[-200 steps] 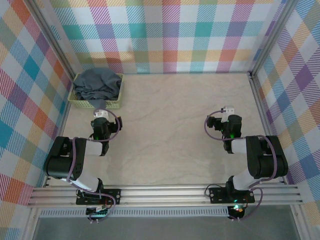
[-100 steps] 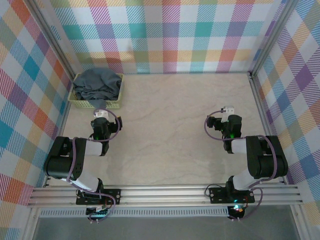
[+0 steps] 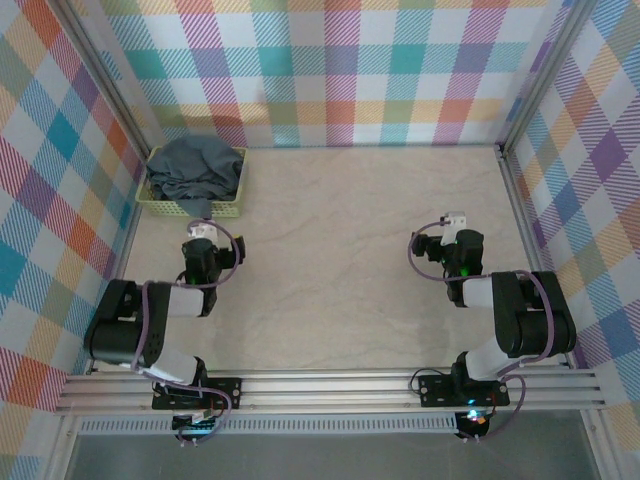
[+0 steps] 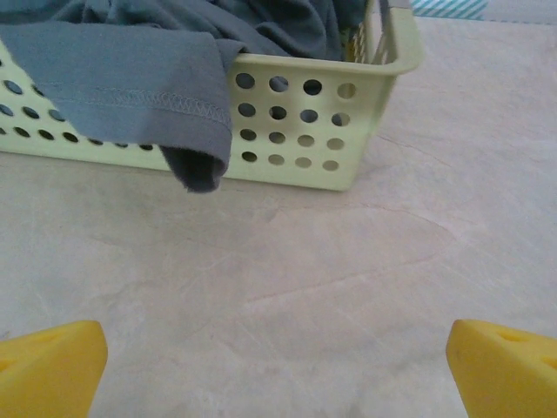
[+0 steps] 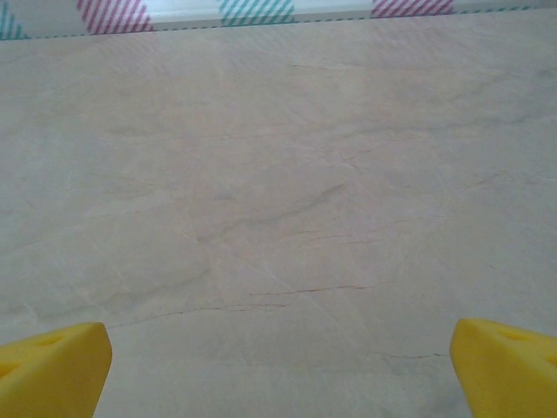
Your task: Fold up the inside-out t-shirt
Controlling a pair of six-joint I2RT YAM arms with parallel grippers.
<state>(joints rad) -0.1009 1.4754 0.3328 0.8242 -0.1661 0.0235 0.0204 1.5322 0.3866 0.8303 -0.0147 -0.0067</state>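
Note:
The inside-out t-shirt (image 3: pixel 195 168), slate blue-grey and crumpled, lies heaped in a pale yellow-green mesh basket (image 3: pixel 228 208) at the table's back left. In the left wrist view the t-shirt (image 4: pixel 130 78) has a hemmed flap draped over the basket's (image 4: pixel 296 131) front wall, its tip almost touching the table. My left gripper (image 3: pixel 203 228) sits just in front of the basket, open, its yellow fingertips (image 4: pixel 52 370) wide apart over bare table, touching nothing. My right gripper (image 3: pixel 455 220) rests at the right, open over bare table, with the gripper (image 5: pixel 278 374) showing nothing between its jaws.
The beige marbled table (image 3: pixel 340 250) stretches wide between the arms. Plaid walls (image 3: pixel 340 70) close the back and both sides, with metal posts at the back corners. A metal rail (image 3: pixel 330 390) runs along the near edge.
My left arm has barely moved. The right arm and the t-shirt have not moved.

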